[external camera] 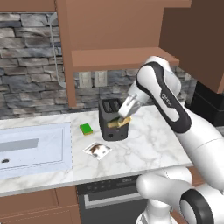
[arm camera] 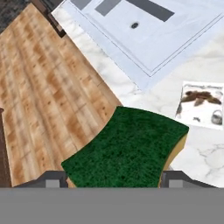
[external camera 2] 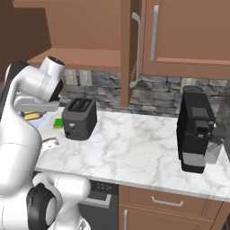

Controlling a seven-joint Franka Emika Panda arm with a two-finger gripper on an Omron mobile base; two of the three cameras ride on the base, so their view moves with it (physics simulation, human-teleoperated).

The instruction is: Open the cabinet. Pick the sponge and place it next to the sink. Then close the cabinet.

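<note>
The gripper has its jaws spread wide around the sponge, green face up, above the counter beside the toaster. Its long axis points toward the sink, with another green sponge on the marble between.

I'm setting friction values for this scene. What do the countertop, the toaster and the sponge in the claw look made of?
Countertop: polished white marble or a look-alike, going by the grey veining.
Toaster: dark, matte casing, plastic or painted metal; can't tell which.
Sponge: coarse dark green scouring face over an orange-brown foam layer, held in the claw.
</note>
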